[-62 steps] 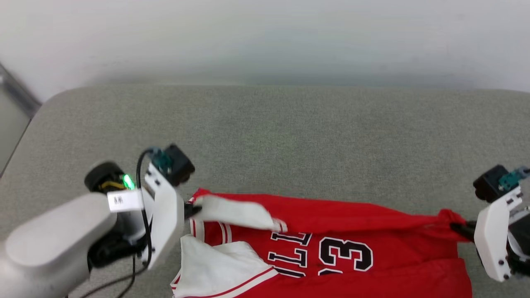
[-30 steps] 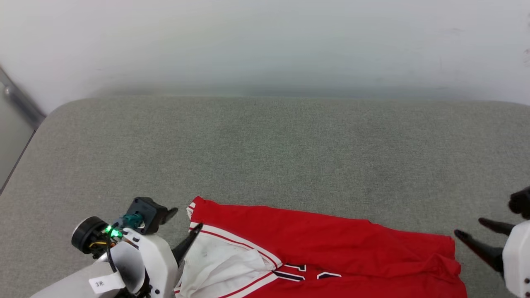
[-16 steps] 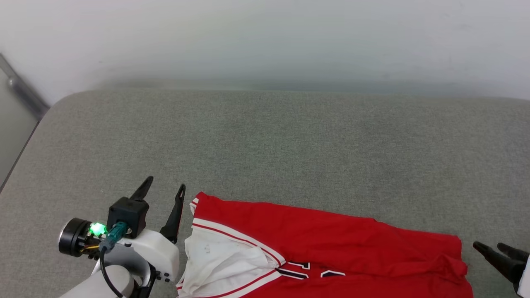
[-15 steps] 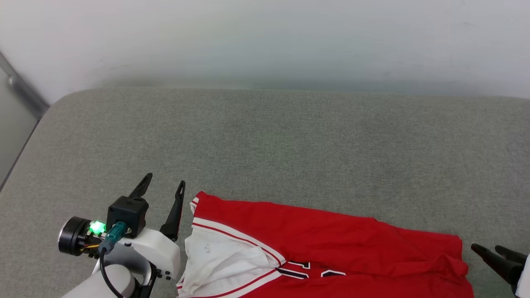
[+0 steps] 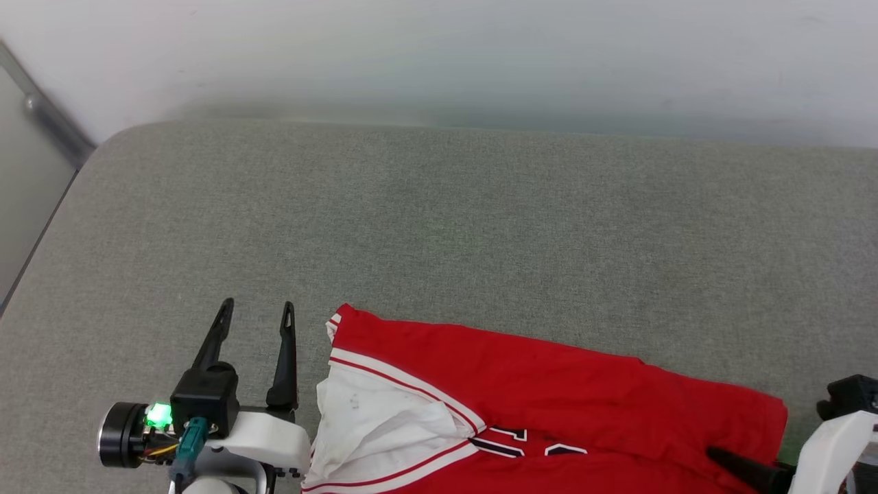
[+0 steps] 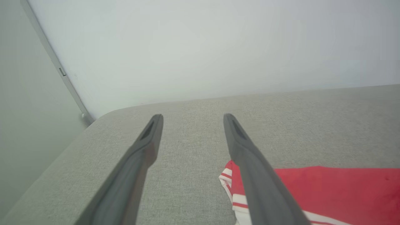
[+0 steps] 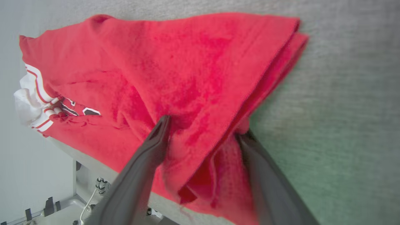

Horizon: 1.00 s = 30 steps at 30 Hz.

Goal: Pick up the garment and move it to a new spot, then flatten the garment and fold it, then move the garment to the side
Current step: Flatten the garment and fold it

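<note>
Grey fabric surface (image 5: 439,226) against pale wall (image 5: 439,55); grey metal strip (image 5: 51,120) far left.

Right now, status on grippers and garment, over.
Left gripper open, beside garment, apart from its sleeve end. Right gripper open, astride the bunched red corner. Garment part-folded on grey surface. Nothing seen blocking.
</note>
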### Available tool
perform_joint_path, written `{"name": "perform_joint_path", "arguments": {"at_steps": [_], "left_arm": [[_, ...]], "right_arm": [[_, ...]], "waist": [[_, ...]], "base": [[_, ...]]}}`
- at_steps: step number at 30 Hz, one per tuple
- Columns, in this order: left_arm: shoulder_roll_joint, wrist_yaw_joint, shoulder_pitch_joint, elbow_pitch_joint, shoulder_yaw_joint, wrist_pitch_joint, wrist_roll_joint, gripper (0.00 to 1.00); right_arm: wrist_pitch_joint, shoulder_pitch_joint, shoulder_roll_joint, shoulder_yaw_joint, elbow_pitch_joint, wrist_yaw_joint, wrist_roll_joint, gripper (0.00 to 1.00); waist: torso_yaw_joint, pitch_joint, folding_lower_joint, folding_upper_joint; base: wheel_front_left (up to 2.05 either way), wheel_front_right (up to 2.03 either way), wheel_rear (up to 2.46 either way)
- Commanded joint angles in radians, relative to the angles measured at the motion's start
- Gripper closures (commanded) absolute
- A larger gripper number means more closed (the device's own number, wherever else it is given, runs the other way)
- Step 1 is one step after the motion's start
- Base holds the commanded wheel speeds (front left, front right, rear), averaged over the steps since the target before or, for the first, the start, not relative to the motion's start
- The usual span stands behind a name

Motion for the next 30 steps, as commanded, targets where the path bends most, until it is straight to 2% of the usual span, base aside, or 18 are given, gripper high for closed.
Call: {"name": "perform_joint_path", "arguments": {"at_steps": [1,7,8,9,10,14,21,24,25,27,30], "left_arm": [[-0.029,-0.012,0.032,-0.003,0.04,-0.004,0.043,0.0],[-0.126,-0.071,0.093,-0.014,0.164,-0.003,0.148,0.0],[-0.14,-0.082,0.099,-0.013,0.182,-0.003,0.162,0.0],[-0.151,-0.094,0.104,-0.012,0.199,-0.003,0.175,0.0],[-0.162,-0.107,0.11,-0.01,0.213,-0.003,0.187,0.0],[-0.2,-0.149,0.131,-0.003,0.267,-0.003,0.231,0.0],[-0.243,-0.211,0.161,0.004,0.328,-0.003,0.29,0.0],[-0.252,-0.225,0.17,0.005,0.341,-0.003,0.301,0.0],[-0.26,-0.237,0.176,0.004,0.352,-0.003,0.313,0.0],[-0.261,-0.243,0.179,0.004,0.357,-0.003,0.319,0.0],[-0.27,-0.256,0.194,0.005,0.373,-0.003,0.332,0.0]], "right_arm": [[0.019,0.015,0.039,0.034,0.0,0.0,0.011,0.0],[0.021,-0.006,0.052,0.061,-0.002,0.0,0.024,0.0],[0.014,-0.011,0.049,0.063,-0.001,0.0,0.022,0.42],[0.007,-0.015,0.045,0.065,0.0,0.0,0.018,0.87],[0.002,-0.019,0.04,0.066,0.001,0.0,0.016,1.0],[-0.038,-0.034,0.01,0.049,0.011,0.0,0.01,1.0],[-0.084,-0.026,-0.084,0.005,0.026,0.0,0.012,1.0],[-0.091,-0.015,-0.114,-0.008,0.032,0.0,0.007,1.0],[-0.093,-0.003,-0.143,-0.009,0.031,0.0,-0.008,1.0],[-0.088,0.001,-0.154,-0.009,0.024,0.0,-0.009,1.0],[-0.07,0.015,-0.178,-0.008,-0.03,0.0,0.001,1.0]], "waist": [[0.002,0.003,-0.0001,-0.0001],[0.002,0.007,-0.0001,-0.0001],[0.003,0.007,-0.0001,-0.0001],[0.003,0.006,-0.0001,-0.0001],[0.003,0.005,-0.0001,-0.0001],[0.0,-0.006,-0.0001,-0.0001],[-0.003,-0.041,-0.0001,-0.0001],[-0.006,-0.051,-0.0001,-0.0001],[-0.01,-0.06,-0.0001,-0.0001],[-0.012,-0.064,-0.0001,-0.0001],[-0.018,-0.077,-0.0001,-0.0001]], "base": [[0.0,0.0,0.0],[0.0,0.0,0.0],[0.0,0.0,0.0],[0.0,0.0,0.0],[0.0,0.0,0.0],[0.0,0.0,0.0],[0.0,0.0,0.0],[0.0,0.0,0.0],[0.0,0.0,0.0],[0.0,0.0,0.0],[0.0,0.0,0.0]]}}
